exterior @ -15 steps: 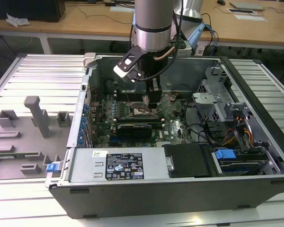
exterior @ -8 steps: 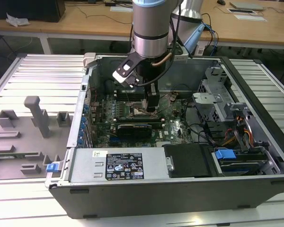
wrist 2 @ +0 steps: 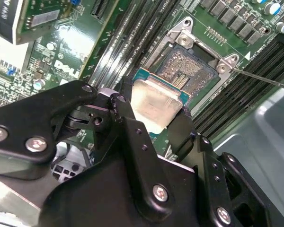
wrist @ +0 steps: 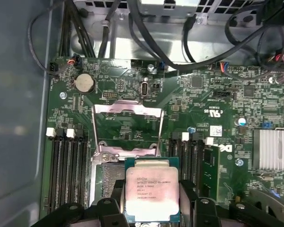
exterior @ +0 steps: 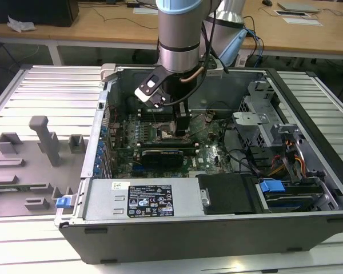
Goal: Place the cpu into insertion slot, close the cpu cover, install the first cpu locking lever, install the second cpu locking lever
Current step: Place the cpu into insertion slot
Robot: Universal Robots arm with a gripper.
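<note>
the pincer [wrist: 151, 208] was clamped on opposite edges of the cpu [wrist: 152, 187], a sensible hold for what looked a light, stiff, fragile chip.

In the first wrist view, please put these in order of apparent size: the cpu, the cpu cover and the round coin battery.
1-2. cpu and cpu cover: they look about alike. The cpu is nearer the camera, so I do not rank them.
3. coin battery: clearly the smallest.
</note>
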